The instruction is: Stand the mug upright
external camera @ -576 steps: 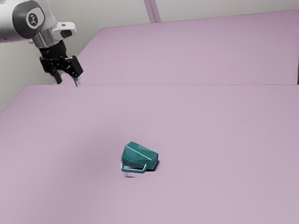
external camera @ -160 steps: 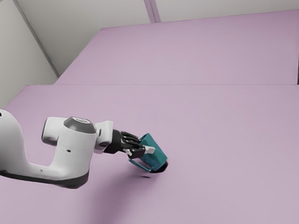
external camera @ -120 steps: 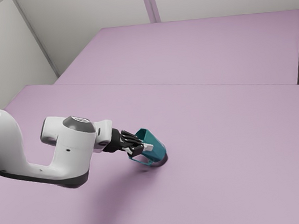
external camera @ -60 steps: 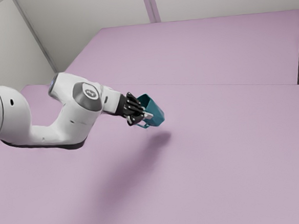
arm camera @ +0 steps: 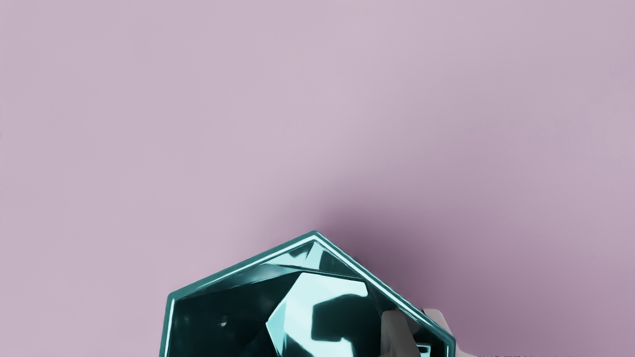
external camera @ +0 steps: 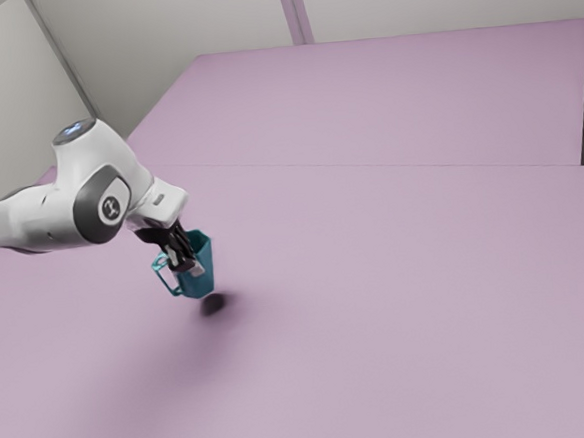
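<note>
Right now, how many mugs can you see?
1. The teal mug is in my hand, gripped by its wall above the pink table. No other is hidden behind my arm.

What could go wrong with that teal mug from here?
The jaws pinch the mug by one stretch of its wall, one jaw inside and one outside, so it might swivel or slip. It also seems to hang above the table, with its shadow below, so letting go too soon could drop and topple it.
</note>
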You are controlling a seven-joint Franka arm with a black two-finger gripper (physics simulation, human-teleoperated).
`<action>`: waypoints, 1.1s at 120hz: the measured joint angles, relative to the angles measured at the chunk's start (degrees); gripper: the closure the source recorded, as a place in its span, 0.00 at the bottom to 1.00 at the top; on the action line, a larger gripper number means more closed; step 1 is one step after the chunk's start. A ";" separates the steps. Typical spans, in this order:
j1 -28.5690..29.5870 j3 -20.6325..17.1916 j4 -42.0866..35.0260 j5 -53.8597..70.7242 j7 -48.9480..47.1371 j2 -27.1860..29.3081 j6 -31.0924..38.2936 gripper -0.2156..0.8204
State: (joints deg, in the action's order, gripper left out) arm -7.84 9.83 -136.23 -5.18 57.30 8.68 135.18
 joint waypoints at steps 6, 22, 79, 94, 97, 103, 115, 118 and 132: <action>0.02 0.01 -0.02 0.78 -3.21 -0.32 0.54 0.97; 0.04 0.00 -0.03 1.87 -10.63 -1.51 2.70 0.97; -0.31 -0.66 -0.08 1.56 -32.22 -7.34 16.03 0.97; -0.56 -1.24 -0.08 1.43 -36.46 -7.87 17.10 0.97; -0.57 -1.39 -0.08 1.41 -37.22 -7.89 17.20 0.97; -0.69 -1.60 -0.10 1.39 -38.66 -7.91 17.33 0.97; -0.91 -1.98 -0.12 1.36 -41.21 -7.95 17.47 0.97; -0.98 -2.06 -0.12 1.36 -41.79 -7.99 17.48 0.97; -0.92 -2.73 -0.12 1.32 -44.15 -8.69 17.50 0.96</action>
State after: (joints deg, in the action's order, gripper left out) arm -8.75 7.11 -136.34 -3.86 13.15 0.00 152.68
